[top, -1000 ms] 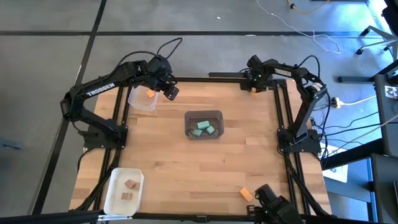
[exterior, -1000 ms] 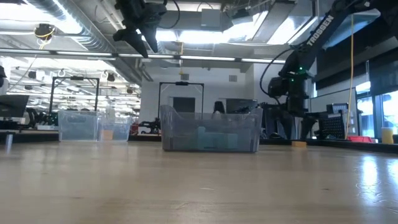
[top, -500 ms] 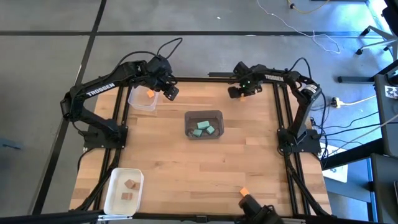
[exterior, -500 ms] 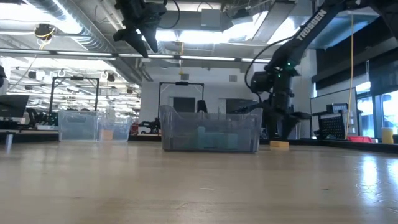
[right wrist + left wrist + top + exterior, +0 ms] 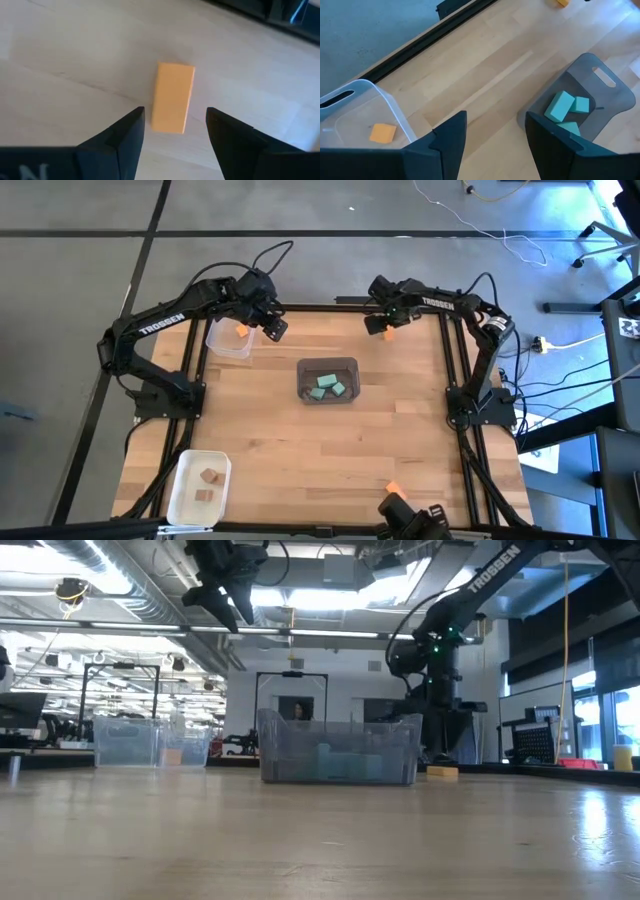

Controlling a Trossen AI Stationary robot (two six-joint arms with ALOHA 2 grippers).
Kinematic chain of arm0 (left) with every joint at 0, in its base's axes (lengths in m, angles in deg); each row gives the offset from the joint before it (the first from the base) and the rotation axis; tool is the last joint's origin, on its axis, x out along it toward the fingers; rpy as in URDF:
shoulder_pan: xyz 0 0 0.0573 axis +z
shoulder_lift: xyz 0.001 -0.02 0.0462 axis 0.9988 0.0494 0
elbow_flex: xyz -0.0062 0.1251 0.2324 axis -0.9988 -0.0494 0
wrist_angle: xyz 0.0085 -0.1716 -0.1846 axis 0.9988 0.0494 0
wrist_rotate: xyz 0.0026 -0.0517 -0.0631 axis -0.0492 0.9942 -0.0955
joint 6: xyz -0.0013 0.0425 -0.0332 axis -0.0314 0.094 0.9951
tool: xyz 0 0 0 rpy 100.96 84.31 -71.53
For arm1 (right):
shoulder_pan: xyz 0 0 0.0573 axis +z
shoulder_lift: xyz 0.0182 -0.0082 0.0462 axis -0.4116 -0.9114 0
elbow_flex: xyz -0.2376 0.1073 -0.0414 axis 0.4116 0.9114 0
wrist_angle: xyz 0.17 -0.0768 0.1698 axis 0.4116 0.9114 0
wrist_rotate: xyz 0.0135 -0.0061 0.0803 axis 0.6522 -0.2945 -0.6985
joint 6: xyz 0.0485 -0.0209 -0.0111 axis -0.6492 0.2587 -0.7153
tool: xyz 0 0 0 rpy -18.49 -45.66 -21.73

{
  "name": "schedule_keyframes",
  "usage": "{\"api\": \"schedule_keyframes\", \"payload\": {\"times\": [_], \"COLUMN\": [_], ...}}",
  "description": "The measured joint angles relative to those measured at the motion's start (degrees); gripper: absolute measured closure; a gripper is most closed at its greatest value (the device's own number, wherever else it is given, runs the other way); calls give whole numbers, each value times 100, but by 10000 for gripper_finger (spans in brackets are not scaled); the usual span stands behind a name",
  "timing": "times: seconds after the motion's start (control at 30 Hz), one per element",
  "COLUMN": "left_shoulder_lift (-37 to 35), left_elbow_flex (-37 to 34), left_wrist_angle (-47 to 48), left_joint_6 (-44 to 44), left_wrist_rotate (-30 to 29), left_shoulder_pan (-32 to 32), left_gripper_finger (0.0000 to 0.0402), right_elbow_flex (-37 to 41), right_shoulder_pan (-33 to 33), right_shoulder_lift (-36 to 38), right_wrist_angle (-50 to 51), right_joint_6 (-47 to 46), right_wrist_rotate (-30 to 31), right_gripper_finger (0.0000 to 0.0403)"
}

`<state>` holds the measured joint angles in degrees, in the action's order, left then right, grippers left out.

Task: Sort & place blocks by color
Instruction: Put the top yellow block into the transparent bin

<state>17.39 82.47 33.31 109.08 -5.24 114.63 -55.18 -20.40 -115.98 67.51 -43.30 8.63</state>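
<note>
Right gripper (image 5: 175, 131): your fingers stood spread, empty, over a flat orange block (image 5: 173, 97) on pale wood-grain table (image 5: 400, 440), far edge; a second earlier it sat nearer the corner | Left gripper (image 5: 495, 137): spread, unmoved above table beside clear bin (image 5: 228, 340) | Grey bin (image 5: 327, 380): held teal blocks (image 5: 329, 386).

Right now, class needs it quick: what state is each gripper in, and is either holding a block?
Left gripper: open, empty, above the table beside the clear bin.
Right gripper: open, empty, over an orange block on the table.
</note>
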Motion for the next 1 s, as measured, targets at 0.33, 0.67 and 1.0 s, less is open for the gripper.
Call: {"api": "schedule_keyframes", "payload": {"times": [0.33,0.67,1.0], "left_shoulder_lift": [0,0,0], "left_elbow_flex": [0,0,0], "left_wrist_angle": [0,0,0], "left_joint_6": [4,15,15], "left_wrist_rotate": [-1,-1,-1], "left_shoulder_pan": [0,0,0], "left_gripper_finger": [208,208,208], "right_elbow_flex": [465,668,1241], "right_shoulder_pan": [-169,-199,-228], "right_shoulder_lift": [0,13,66], "right_wrist_angle": [-768,-690,-1218], "right_joint_6": [-22,-184,-269], "right_wrist_rotate": [-507,-654,-632], "right_gripper_finger": [191,191,191]}}
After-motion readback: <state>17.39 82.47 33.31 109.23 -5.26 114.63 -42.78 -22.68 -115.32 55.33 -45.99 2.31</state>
